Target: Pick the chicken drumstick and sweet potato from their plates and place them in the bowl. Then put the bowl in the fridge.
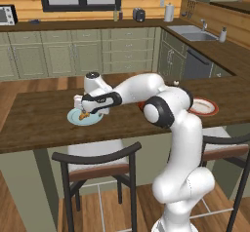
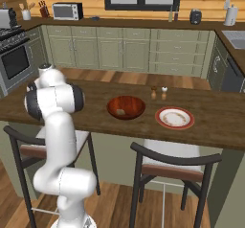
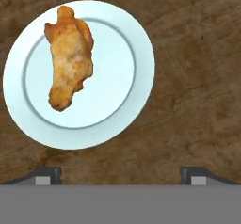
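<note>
Currently the gripper (image 3: 120,173) is hovering over the blue plate (image 3: 127,100) at the counter's (image 3: 197,77) left, jaws spread wide, empty. The drumstick (image 3: 69,58) is lying on the plate's left half, off-centre from the fingers, so a straight descent risks clipping the plate or missing. It's looking golden-brown, lumpy, narrower at one end. Right of it, the bowl (image 2: 126,107) is waiting, then the red-rimmed plate (image 2: 175,118).

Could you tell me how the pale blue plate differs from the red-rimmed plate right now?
The pale blue plate is plain and carries the chicken drumstick; the red-rimmed plate is white with nothing on it. The open gripper hovers above the blue one. Both are round and lie on the wooden counter.
</note>
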{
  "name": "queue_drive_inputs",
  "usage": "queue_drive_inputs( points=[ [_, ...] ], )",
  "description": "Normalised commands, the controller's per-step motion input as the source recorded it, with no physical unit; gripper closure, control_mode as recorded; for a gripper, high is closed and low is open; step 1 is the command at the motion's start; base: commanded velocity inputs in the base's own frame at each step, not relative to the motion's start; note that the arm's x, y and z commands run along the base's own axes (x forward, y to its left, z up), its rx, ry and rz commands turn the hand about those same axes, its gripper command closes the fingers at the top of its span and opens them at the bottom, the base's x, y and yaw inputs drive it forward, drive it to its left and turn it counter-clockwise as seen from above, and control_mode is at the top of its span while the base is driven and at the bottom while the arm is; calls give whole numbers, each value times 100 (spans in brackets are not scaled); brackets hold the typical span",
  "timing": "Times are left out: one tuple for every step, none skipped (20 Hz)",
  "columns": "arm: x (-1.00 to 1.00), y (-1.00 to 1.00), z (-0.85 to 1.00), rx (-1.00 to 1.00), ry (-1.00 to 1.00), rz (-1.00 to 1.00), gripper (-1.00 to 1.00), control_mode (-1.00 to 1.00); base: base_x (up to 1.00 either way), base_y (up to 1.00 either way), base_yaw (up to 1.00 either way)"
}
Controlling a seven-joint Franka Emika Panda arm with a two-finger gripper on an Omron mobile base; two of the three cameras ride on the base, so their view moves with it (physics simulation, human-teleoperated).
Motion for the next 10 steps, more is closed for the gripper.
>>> queue_drive_inputs(
  points=[
    [45,31,-9,0,0,0,-100,-100,0,0,0],
    [46,25,-17,0,0,0,-100,-100,0,0,0],
    [50,9,-21,0,0,0,-100,-100,0,0,0],
    [44,0,-14,1,0,0,-100,-100,0,0,0],
    [29,0,-14,1,0,0,-100,-100,0,0,0],
    [25,0,-21,0,0,0,-100,-100,0,0,0],
    [21,0,-27,0,0,1,-100,-100,0,0,0],
    [16,-1,-29,0,0,5,-100,-100,0,0,0],
    [17,-10,-20,0,0,8,-100,-100,0,0,0],
    [23,-6,-20,0,0,8,-100,-100,0,0,0]
  ],
)
